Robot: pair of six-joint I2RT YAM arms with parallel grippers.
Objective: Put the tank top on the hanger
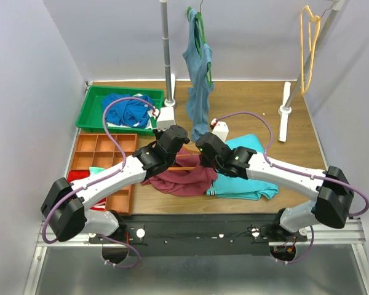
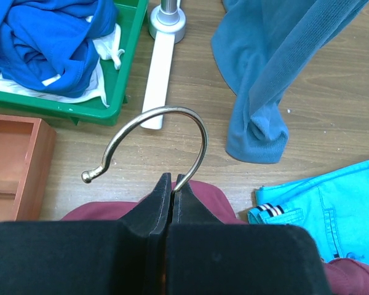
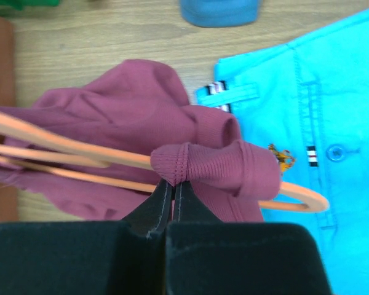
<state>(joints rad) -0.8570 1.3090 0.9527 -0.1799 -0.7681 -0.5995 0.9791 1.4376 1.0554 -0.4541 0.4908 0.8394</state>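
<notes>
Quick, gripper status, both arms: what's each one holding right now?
Left gripper: closed on the hanger hook.
Right gripper: closed on a bunched edge of the maroon tank top.

three hangers (image 1: 200, 31) (image 1: 309, 37) (image 3: 304, 198), four garments (image 1: 184, 181) (image 1: 198, 92) (image 1: 252, 184) (image 1: 126, 110), two trays (image 1: 89, 110) (image 1: 104, 144)

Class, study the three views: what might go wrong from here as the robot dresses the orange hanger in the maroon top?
1. The left claw pinches only the hanger's thin metal hook, so the hanger may twist when fabric is tugged.
2. The right claw grips a bunched strap of the tank top; it may slip off the hanger's end.
3. The turquoise garment lies just under that end and might snag.
</notes>
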